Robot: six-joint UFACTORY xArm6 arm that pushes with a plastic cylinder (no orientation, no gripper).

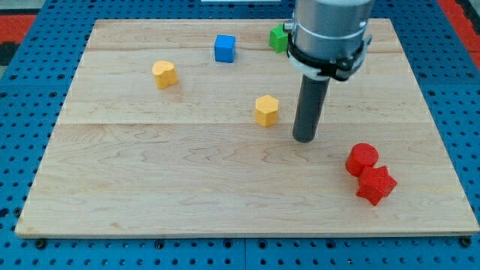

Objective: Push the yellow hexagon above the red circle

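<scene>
Six blocks lie on the wooden board (150,195): two yellow, two red, one blue, one green. Far to my tip's (304,139) left and higher sits the yellow heart (165,73). The blue cube (224,48) is up-right of it. The yellow hexagon (266,109) lies just left, apart from the tip. The green block (278,37) is partly hidden behind the arm. Right and lower are the red circle (363,158) and red star (376,184), touching. The rod holds nothing.

A pale wooden desk (187,187) of jointed planks fills most of the view, evenly lit. It lies on a blue perforated base (22,247); red patches (30,19) show at the far corners.
</scene>
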